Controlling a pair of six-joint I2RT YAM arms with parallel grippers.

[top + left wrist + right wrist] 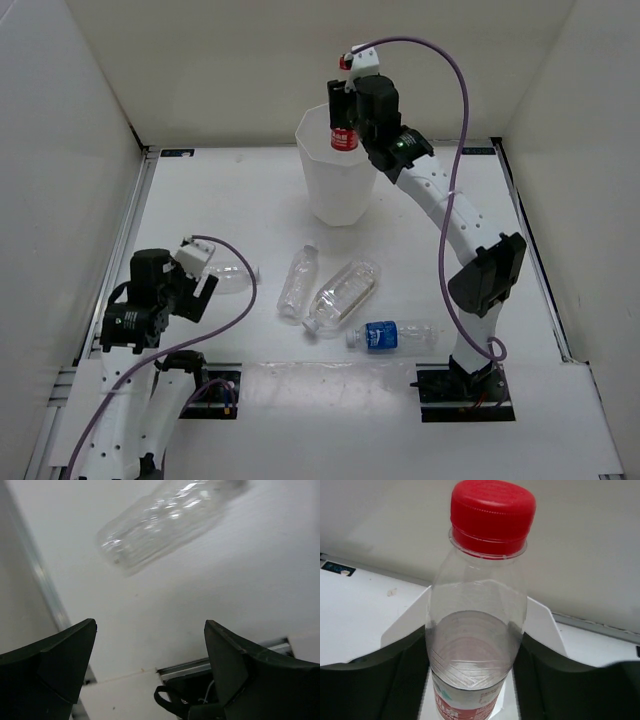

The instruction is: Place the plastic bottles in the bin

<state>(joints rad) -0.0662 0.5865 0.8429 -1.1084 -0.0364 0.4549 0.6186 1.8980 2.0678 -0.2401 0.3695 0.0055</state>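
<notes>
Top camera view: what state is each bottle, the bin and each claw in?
bin: upright, open-topped
red-capped bottle: being released over the bin's mouth
right gripper: opening around the red-capped bottle
left gripper: open, empty
slim bottle by the left gripper: lying, untouched
slim bottle in the middle: lying on its side, loose
ribbed bottle: lying on its side, loose
blue-labelled bottle: lying on its side, loose

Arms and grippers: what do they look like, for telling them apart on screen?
Left arm and right arm match: white links dotted with holes, black joint housings, a purple cable looping off each wrist. Left gripper and right gripper have black fingers, white camera blocks.
</notes>
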